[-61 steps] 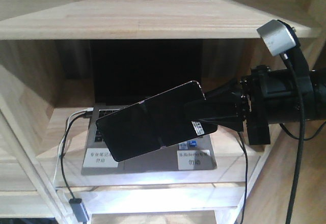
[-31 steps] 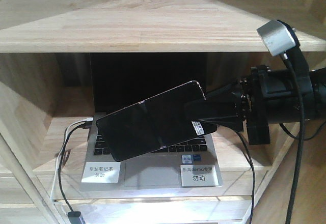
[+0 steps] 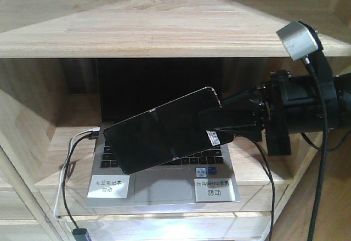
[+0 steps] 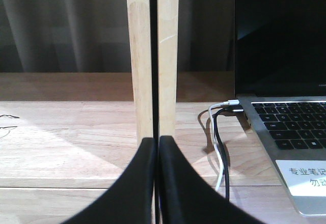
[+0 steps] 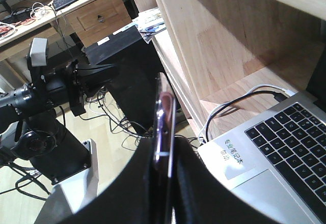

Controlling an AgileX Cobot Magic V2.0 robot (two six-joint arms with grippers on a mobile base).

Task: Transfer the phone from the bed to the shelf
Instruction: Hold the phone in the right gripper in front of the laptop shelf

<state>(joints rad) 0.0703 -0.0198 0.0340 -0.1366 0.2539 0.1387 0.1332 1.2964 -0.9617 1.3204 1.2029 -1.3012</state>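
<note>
The phone (image 3: 159, 137), a glossy black slab with a centre crease and a white sticker, hangs tilted in front of the shelf (image 3: 153, 27), over the open compartment below its thick top board. My right gripper (image 3: 207, 125) is shut on the phone's right end. In the right wrist view the phone (image 5: 164, 117) shows edge-on, pinkish, between the fingers of the right gripper (image 5: 165, 143). My left gripper (image 4: 156, 141) is shut on nothing, low over a pale shelf board (image 4: 76, 132) and facing two upright posts (image 4: 138, 56). The bed is out of view.
A grey laptop (image 3: 164, 183) with a black screen stands open in the compartment under the phone, with white labels on its palm rest. Black and white cables (image 3: 68, 164) run from its left side. The left arm (image 5: 51, 91) and a desk (image 5: 76, 5) show beyond the phone.
The shelf and laptop have slid slightly down in the front view. The phone and the right gripper hold the same place and the same grip.
</note>
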